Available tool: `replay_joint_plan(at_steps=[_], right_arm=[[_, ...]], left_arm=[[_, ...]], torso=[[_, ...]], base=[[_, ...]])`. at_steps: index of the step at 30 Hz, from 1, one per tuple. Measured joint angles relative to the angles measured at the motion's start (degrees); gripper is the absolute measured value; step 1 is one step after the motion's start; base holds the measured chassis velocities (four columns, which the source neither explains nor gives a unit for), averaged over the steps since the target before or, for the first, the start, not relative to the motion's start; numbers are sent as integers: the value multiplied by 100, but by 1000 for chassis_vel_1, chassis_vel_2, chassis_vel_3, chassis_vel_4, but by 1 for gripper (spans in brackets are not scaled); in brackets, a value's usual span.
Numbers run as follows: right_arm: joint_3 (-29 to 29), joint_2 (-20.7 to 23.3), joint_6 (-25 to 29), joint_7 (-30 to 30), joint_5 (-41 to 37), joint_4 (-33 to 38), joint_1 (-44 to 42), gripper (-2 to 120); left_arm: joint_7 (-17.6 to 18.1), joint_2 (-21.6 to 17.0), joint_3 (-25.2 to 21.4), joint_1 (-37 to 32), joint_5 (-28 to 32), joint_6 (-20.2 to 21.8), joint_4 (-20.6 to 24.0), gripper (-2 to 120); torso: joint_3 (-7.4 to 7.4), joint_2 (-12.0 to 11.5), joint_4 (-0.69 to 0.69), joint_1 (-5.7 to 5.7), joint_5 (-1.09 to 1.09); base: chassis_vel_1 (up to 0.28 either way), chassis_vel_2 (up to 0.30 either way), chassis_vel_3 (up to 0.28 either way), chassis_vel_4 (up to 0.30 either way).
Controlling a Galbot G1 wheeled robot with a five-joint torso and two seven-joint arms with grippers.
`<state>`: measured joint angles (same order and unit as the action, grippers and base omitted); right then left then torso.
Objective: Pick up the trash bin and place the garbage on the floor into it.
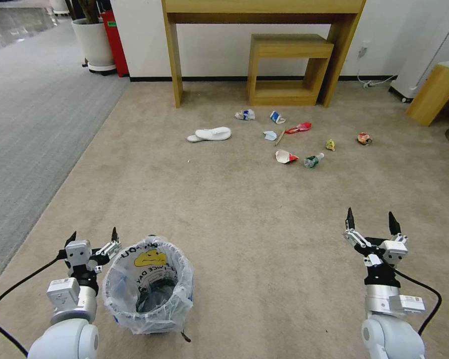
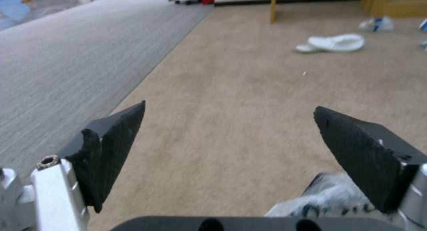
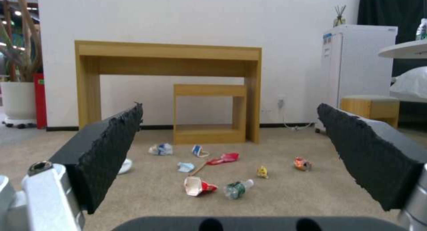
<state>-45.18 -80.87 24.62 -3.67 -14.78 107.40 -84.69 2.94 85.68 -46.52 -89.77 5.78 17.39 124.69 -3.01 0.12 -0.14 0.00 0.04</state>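
Observation:
The trash bin (image 1: 148, 286), black with a clear crinkly bag bearing a yellow smiley, stands on the carpet near my left side. My left gripper (image 1: 94, 237) is open just left of its rim; the bag's edge (image 2: 320, 197) shows beside one finger. My right gripper (image 1: 372, 219) is open and empty, held over bare carpet to the right. The garbage lies ahead: white slippers (image 1: 210, 134), a paper cup (image 1: 286, 156), a green bottle (image 1: 313, 160), a red wrapper (image 1: 299, 127), a blue mask (image 1: 270, 135), a yellow wrapper (image 1: 330, 144) and a crushed can (image 1: 364, 138).
A wooden desk (image 1: 262, 10) with a small wooden shelf unit (image 1: 287, 70) under it stands against the far wall. A plant pot (image 1: 94, 42) is at far left, a wooden stool (image 1: 436, 92) at far right. Open carpet lies between me and the litter.

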Motion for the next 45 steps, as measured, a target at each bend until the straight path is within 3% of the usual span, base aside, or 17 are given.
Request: replay_joint_plan(at_steps=[3, 4, 8, 16, 29, 45], right_arm=[[-20, 52, -15, 13, -61, -4, -9, 100], [-20, 52, -15, 13, -61, -4, -9, 100], [-26, 87, -37, 29, -105, -23, -20, 100], [-27, 114, -81, 40, -118, -31, -24, 100], [-24, 102, -116, 45, -89, -34, -55, 100], [-39, 7, -118, 52, 28, -36, -114, 100]], left_arm=[[364, -198, 46, -146, 454, 645, 251, 100], [364, -198, 46, -146, 454, 645, 251, 100], [806, -397, 63, -285, 884, 1375, 539, 100], [1182, -611, 87, -446, 1395, 2085, 902, 100], [1504, -779, 293, -408, 1981, 2416, 535, 100], [1553, -926, 523, -176, 1992, 2420, -136, 100]], torso=[[0, 0, 0, 0, 1], [0, 0, 0, 0, 1], [0, 0, 0, 0, 0], [0, 0, 0, 0, 0], [-1, 0, 0, 0, 0], [0, 0, 0, 0, 0]], base=[[0, 0, 0, 0], [0, 0, 0, 0], [0, 0, 0, 0], [0, 0, 0, 0], [0, 0, 0, 0], [0, 0, 0, 0]])
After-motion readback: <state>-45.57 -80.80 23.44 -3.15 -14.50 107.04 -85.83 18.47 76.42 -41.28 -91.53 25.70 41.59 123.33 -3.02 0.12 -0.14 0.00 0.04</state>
